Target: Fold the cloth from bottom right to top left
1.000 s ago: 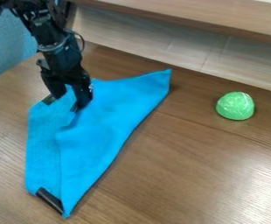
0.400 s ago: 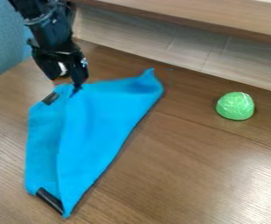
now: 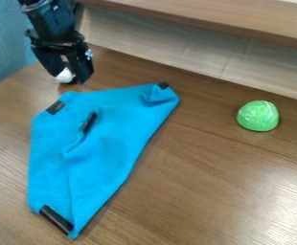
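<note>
**Blue cloth lies folded beneath robot's open gripper**

A blue cloth point(image 3: 116, 136) rests on a brown wooden worktop point(image 3: 221, 191), its lower right side doubled over toward the upper left in a long slanting fold. The turned-over flap point(image 3: 106, 153) is wrinkled, and its black-tipped corner point(image 3: 88, 122) lies on top of the cloth, short of the upper left corner. More black patches mark the cloth at its upper left point(image 3: 55, 107), its upper right point(image 3: 164, 84) and its bottom end point(image 3: 55, 219); near the upper right one the fabric puckers.

The black gripper point(image 3: 72, 80) hangs just beyond the cloth's upper left corner, fingers parted and free of the fabric. A small white object point(image 3: 64, 76) shows beside the fingers, partly hidden.

Well to the right of the cloth sits a rounded green object point(image 3: 258, 116). Beyond the cloth stands a pale wooden panel point(image 3: 177, 43) under a brown ledge point(image 3: 228, 18), with a light blue surface point(image 3: 4, 52) past its upper left.
</note>
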You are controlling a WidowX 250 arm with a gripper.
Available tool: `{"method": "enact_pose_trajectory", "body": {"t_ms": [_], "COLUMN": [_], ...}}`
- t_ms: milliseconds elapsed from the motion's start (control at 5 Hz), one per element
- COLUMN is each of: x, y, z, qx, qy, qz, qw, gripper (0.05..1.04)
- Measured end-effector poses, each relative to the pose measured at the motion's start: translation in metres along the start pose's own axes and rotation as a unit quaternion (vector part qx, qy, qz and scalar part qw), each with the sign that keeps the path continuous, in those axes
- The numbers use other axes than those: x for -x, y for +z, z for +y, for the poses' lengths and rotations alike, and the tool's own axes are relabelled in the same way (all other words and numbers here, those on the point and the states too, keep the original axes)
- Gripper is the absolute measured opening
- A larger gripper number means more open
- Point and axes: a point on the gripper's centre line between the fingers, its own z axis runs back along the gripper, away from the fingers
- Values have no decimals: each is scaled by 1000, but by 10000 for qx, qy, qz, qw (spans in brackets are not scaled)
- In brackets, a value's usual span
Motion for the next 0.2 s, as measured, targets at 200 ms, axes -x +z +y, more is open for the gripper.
{"method": "enact_pose_trajectory", "body": {"t_ms": [200], "x": [-2], "y": [5], "z": [0], "qx": [6], "qy": [-30], "qz": [65], "qw": [10000], "gripper": [1001]}}
